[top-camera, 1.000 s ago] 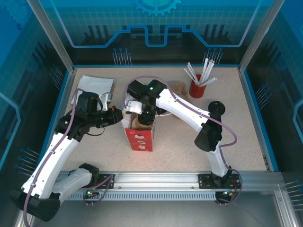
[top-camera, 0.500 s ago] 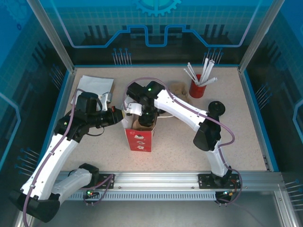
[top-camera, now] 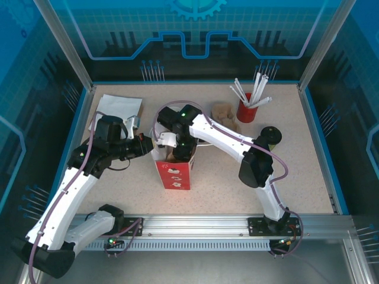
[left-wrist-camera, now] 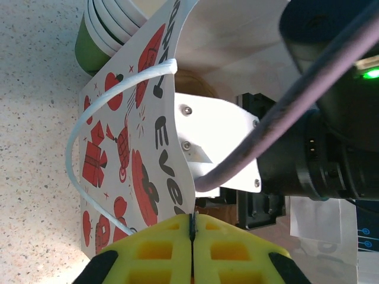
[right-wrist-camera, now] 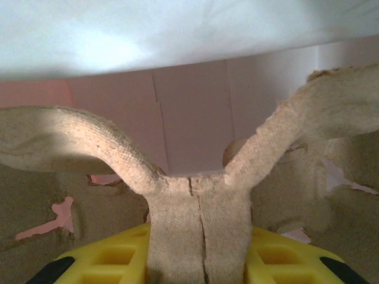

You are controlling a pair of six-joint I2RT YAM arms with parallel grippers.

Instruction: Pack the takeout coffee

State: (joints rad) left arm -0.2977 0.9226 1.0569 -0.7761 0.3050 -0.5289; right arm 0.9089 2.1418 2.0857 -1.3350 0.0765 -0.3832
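The takeout coffee stands at the right of the table. A red-and-white paper bag (top-camera: 176, 172) stands open at the table's middle. My left gripper (top-camera: 150, 145) is shut on the bag's left top edge; in the left wrist view its yellow fingers (left-wrist-camera: 154, 251) pinch the printed bag wall (left-wrist-camera: 136, 136) beside the white handle (left-wrist-camera: 77, 148). My right gripper (top-camera: 181, 149) reaches down into the bag's mouth. It is shut on the central handle of a brown pulp cup carrier (right-wrist-camera: 198, 219), held between the yellow fingers (right-wrist-camera: 106, 260), with the bag's pale inner walls around it.
A stack of green, white-rimmed cups (left-wrist-camera: 106, 29) stands just behind the bag. A red cup of white straws (top-camera: 247, 110) stands at the back right, with more brown pulp carriers (top-camera: 225, 112) beside it. White paper sheets (top-camera: 118, 106) lie at the back left.
My right arm has shifted slightly lower, taking the carrier deeper into the bag. My left gripper has kept its hold on the bag's edge.
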